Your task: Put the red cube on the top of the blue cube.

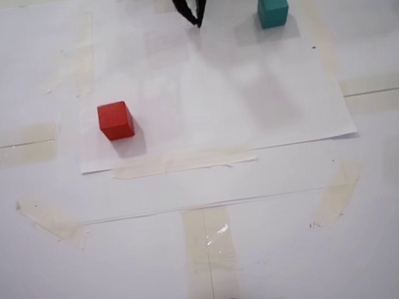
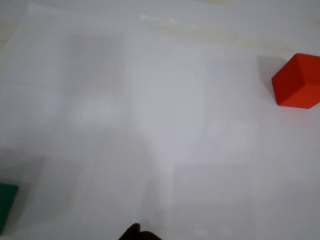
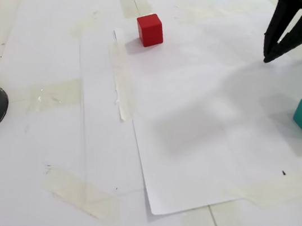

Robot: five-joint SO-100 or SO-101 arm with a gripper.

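Red cube (image 1: 115,121): sits on the white paper sheet (image 1: 216,109), left of centre in a fixed view; far right edge in the wrist view (image 2: 297,81); nothing touches it.
Blue cube (image 1: 272,8): teal, on the same sheet, upper right in a fixed view, well apart from the red cube; only a corner shows at the lower left of the wrist view (image 2: 7,204).
Gripper (image 1: 197,20): black, fingertips drawn together to a point and holding nothing, between the two cubes, nearer the blue cube.
Paper sheet: taped flat to the table (image 3: 32,146).
Containers: neither cube sits in or on anything but the sheet.
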